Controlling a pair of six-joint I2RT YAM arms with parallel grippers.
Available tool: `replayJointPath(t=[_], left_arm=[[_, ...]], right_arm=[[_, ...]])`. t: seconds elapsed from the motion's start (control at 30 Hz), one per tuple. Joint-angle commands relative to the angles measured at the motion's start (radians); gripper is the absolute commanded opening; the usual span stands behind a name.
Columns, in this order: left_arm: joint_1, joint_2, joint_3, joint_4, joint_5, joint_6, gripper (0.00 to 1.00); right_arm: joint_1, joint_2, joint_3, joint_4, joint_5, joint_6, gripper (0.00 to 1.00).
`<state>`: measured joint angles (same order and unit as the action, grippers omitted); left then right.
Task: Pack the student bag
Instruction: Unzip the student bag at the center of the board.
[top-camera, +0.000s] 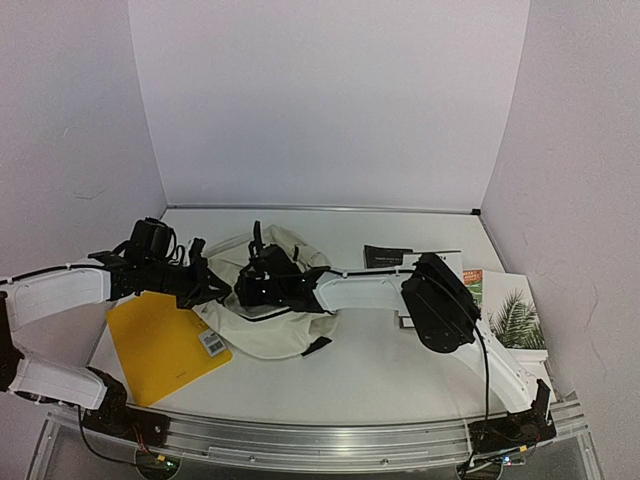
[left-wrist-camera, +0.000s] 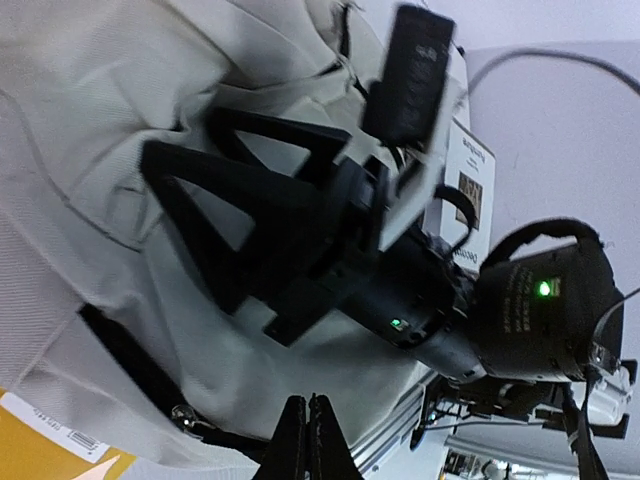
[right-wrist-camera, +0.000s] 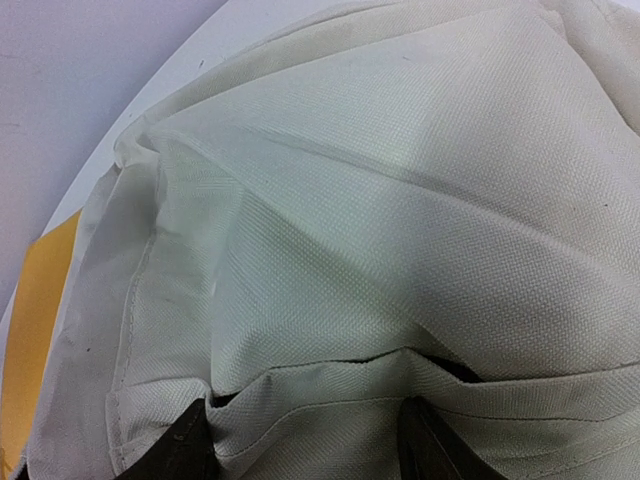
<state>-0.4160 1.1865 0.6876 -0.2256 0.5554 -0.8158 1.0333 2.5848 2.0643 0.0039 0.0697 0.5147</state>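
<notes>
The student bag (top-camera: 270, 330) lies crumpled on the table (top-camera: 390, 380), left of centre, its edge against a yellow folder (top-camera: 155, 350). The left gripper (left-wrist-camera: 307, 440) is pinched tight beside a black strap. The right gripper (right-wrist-camera: 308, 435) stands parted, its fingers straddling a cloth fold.

Student bag (top-camera: 268, 325): cream fabric, black straps, crumpled and lying flat, centre-left of the top view.
</notes>
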Motion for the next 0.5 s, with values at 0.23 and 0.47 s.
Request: replayJointPath(t=[0.23, 0.47], left_arm=[[-0.207, 0.101, 0.188, 0.13, 0.172, 0.097, 0.0], [-0.283, 0.161, 0.221, 0.169, 0.168, 0.094, 0.0]], right_arm=[[-0.046, 0.076, 0.041, -0.06, -0.021, 0.045, 0.59], [-0.075, 0.058, 0.035, -0.045, -0.106, 0.053, 0.6]])
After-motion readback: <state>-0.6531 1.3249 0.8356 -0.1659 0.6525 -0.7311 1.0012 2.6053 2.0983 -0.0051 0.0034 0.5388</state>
